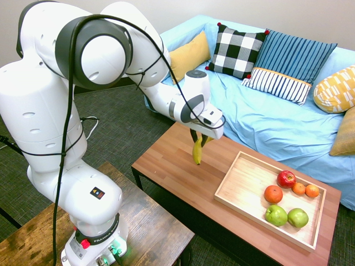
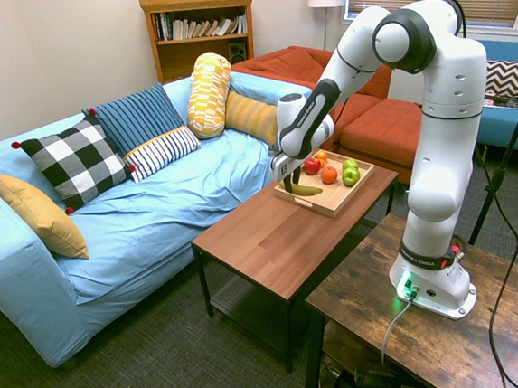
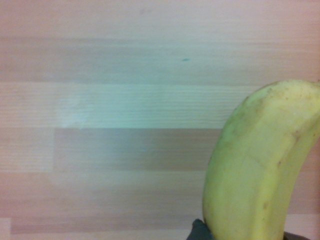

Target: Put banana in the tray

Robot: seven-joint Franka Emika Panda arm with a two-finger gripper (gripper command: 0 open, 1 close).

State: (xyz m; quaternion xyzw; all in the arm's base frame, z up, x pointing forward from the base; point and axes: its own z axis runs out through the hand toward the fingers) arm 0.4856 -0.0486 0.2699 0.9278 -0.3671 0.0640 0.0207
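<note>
Mid-frame, the gripper (image 1: 201, 134) has its jaws clenched on the banana (image 1: 197, 151), hanging clear above the surface (image 1: 177, 172), left of the tray (image 1: 244, 185).

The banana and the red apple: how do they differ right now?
The banana is yellow, long and curved; the red apple is round. The banana hangs in the air from the gripper, above the bare table; the apple rests inside the tray beside the other fruit. Both are whole and unpeeled.
</note>
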